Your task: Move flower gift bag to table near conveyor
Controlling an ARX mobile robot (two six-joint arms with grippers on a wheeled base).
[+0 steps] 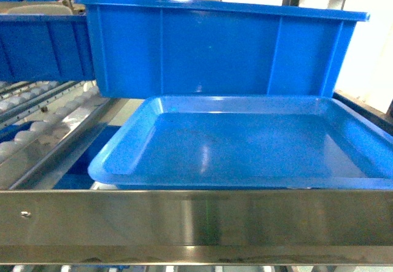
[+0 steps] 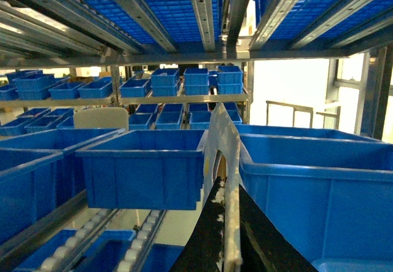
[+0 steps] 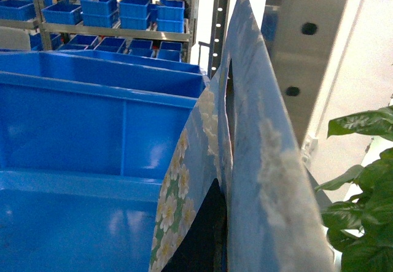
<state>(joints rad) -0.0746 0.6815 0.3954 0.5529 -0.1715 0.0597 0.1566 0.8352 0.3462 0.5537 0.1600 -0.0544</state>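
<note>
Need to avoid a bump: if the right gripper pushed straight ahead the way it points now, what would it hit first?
Probably the deep blue bin just ahead-left, or the steel upright ahead-right; the flower gift bag fills the middle, and depth is unclear.

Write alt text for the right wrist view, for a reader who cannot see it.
A flower gift bag, blue with white blossoms, stands edge-on right against the camera, its top reaching the upper edge of the frame. Left of it are a deep blue bin and a shallow blue tray, with shelves of more blue bins behind. A green plant shows at the right edge.
</note>
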